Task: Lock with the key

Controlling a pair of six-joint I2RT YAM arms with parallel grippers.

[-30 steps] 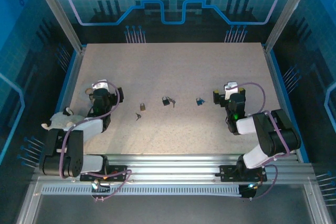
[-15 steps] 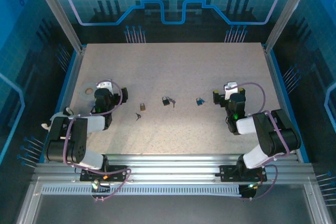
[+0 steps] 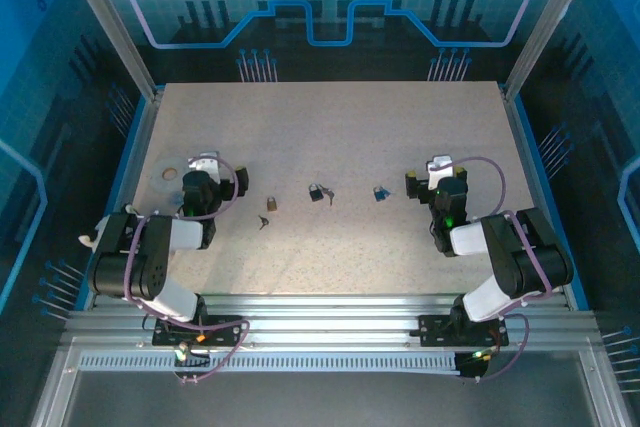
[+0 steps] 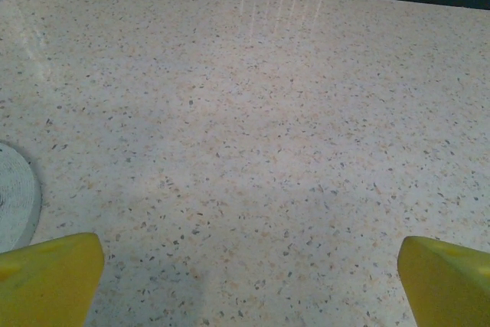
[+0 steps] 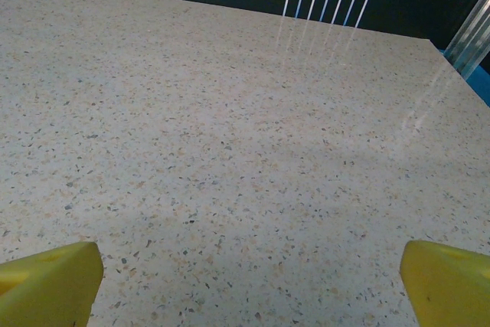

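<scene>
Three small padlocks lie in a row mid-table in the top view: a brass one (image 3: 271,203), a dark one (image 3: 316,192) and a blue one (image 3: 381,192). A loose key (image 3: 264,221) lies just in front of the brass padlock, and another key (image 3: 331,195) sits against the dark one. My left gripper (image 3: 207,175) (image 4: 249,266) is open, low over the table left of the brass padlock. My right gripper (image 3: 437,175) (image 5: 249,266) is open, right of the blue padlock. Bare table shows between both pairs of yellow fingertips (image 4: 53,273) (image 5: 53,277).
A flat grey ring, like a tape roll (image 3: 168,173) (image 4: 15,204), lies left of my left gripper. Metal frame rails (image 3: 330,307) run along the near edge and blue walls (image 3: 135,137) border the speckled table's sides.
My left arm has moved its elbow forward, and its gripper has shifted slightly right, uncovering the grey ring. The right arm, padlocks and keys have not moved.
</scene>
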